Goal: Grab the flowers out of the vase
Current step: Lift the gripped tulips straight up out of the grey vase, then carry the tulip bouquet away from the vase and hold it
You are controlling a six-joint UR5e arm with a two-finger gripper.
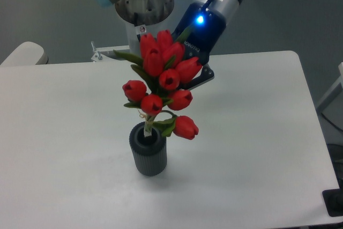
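Flowers raised most of the way out of vase, bound stem end at or just inside the rim (red buds tilted up and to the right). Gripper closed on the upper bunch from behind; fingertips hidden by blooms, one finger showing at right. Vase upright on white table. Best continued as a straight lift along the stem axis, avoiding sideways drag against the rim.
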